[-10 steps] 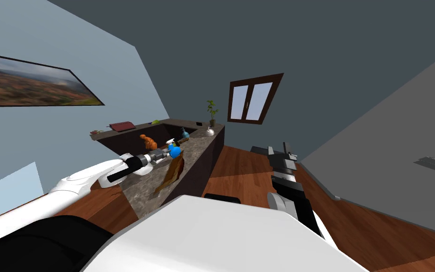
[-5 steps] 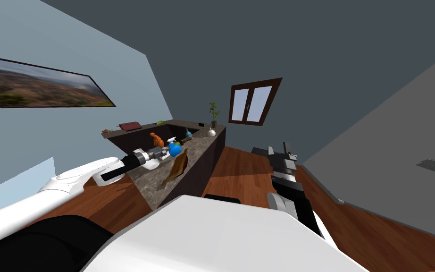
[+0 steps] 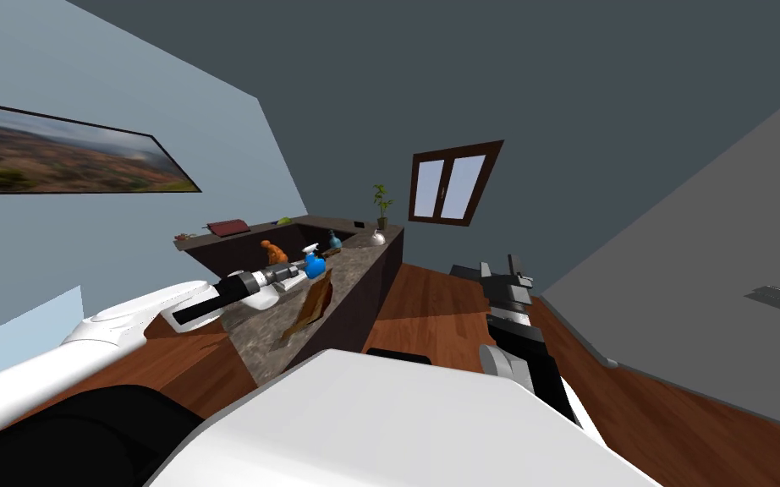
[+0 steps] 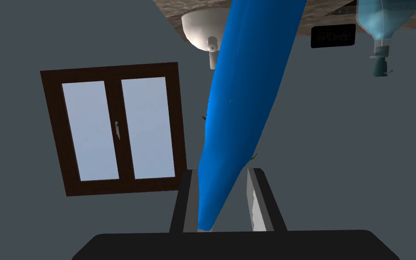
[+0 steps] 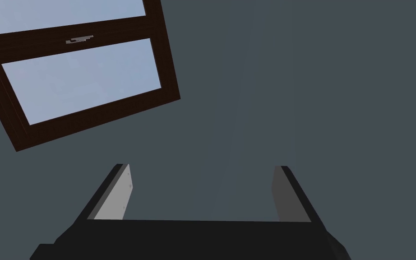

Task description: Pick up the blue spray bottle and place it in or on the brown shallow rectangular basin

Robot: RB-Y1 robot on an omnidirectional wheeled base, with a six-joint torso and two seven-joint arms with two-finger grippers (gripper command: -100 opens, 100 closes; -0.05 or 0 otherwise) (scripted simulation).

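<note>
Since a second ago our head has swung a little, so the tabletop [image 3: 270, 347] and the one framed picture [image 3: 67, 161] sit slightly shifted in the head view. The things themselves have kept their places, and our left claw [image 4: 222, 170] still holds where it was.

It is clamped on the one blue spray bottle [image 3: 315, 268], its two fingers [image 4: 190, 198] pressing the narrow end of the blue body, which runs away from the claw. The bottle's white trigger head [image 3: 310, 250] sits at 11 o'clock of the blue body. The bottle hangs at the far end of the one brown basin [image 3: 314, 303], which lies on the tabletop just at 6 o'clock of it; we cannot tell whether the two touch.

One orange figure [image 3: 272, 252] stands at 10 o'clock of the bottle and one pale teal bottle [image 3: 333, 241] at 1 o'clock. Beyond that are one white vase [image 3: 377, 238] and one potted plant [image 3: 382, 201], near the tabletop's far corner. One two-paned window [image 3: 452, 182] is on the dark wall at 2 o'clock.

Our right claw [image 5: 201, 168] is well apart at 3 o'clock, over the wooden floor [image 3: 431, 313], its two fingers spread wide.
</note>
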